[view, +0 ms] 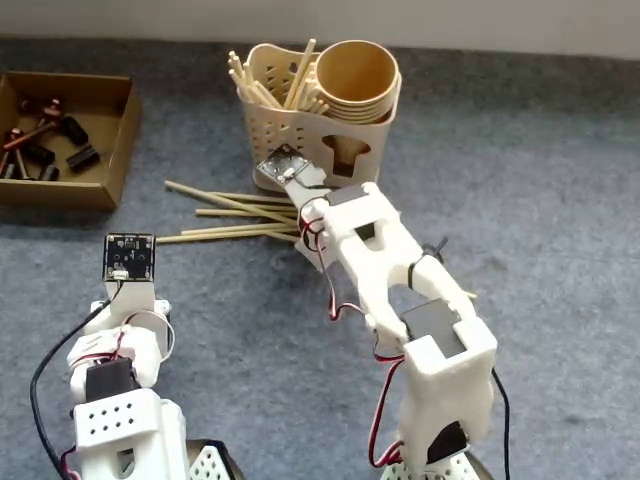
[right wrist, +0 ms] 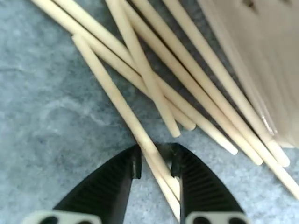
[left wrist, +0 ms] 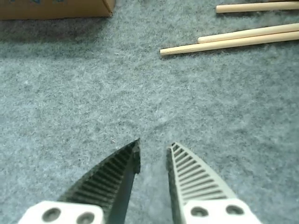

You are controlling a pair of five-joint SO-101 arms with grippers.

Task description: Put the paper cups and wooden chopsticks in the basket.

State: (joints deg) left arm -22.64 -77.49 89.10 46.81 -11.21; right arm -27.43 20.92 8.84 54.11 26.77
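Chopstick (right wrist: 115, 100) of pale wood, beside cream slotted plastic basket (view: 285, 135), my right pincer (right wrist: 155, 156) narrowly parted astride it, left pincer (left wrist: 154, 151) narrow, empty.

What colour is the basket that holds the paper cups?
The basket is cream white; the high view shows it best.
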